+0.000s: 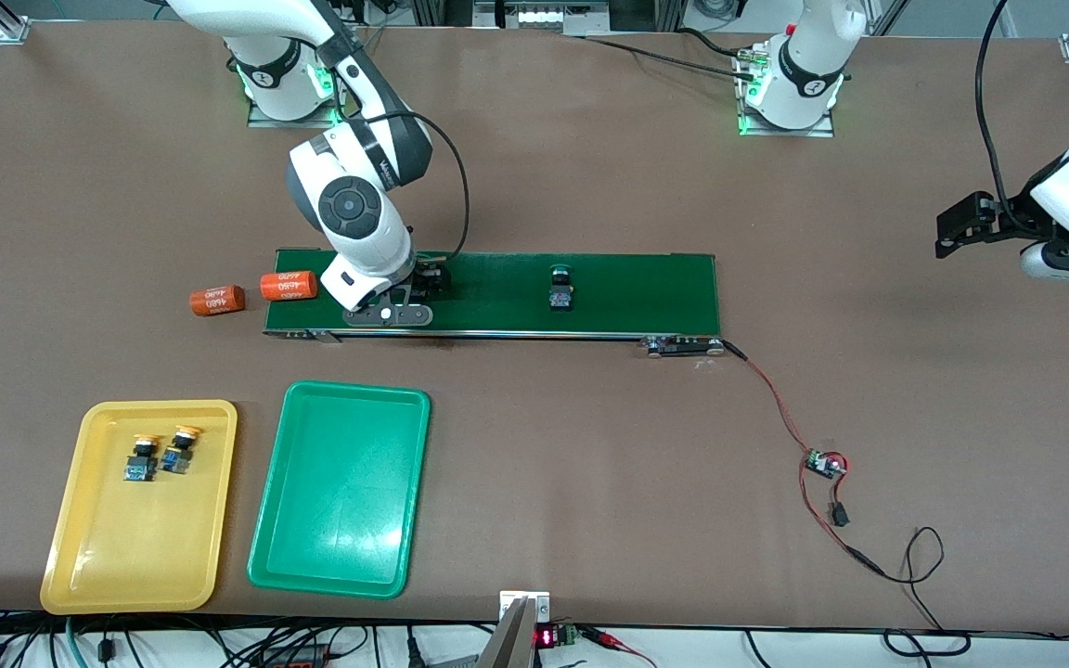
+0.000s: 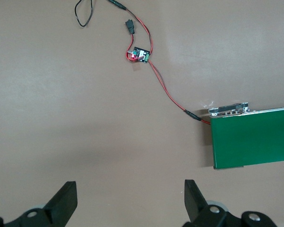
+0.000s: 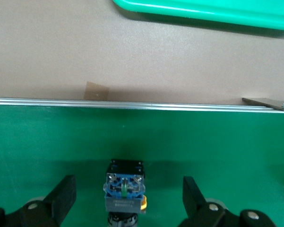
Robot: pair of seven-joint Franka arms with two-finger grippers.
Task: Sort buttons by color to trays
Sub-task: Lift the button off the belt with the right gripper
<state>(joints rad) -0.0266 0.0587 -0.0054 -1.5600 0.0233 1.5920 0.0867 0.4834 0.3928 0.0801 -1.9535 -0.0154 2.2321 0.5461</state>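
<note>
Fingers (image 3: 61,196) of our right gripper (image 3: 127,198) spread wide around a button (image 3: 124,189) on the belt (image 3: 203,142), untouched; left gripper (image 2: 130,201) fingers spread over bare table (image 2: 61,118).

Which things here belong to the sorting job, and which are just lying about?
Job: two yellow buttons in the yellow tray; green tray; green button on the belt; button under the right gripper.
Lying about: orange cylinders; circuit board.
</note>
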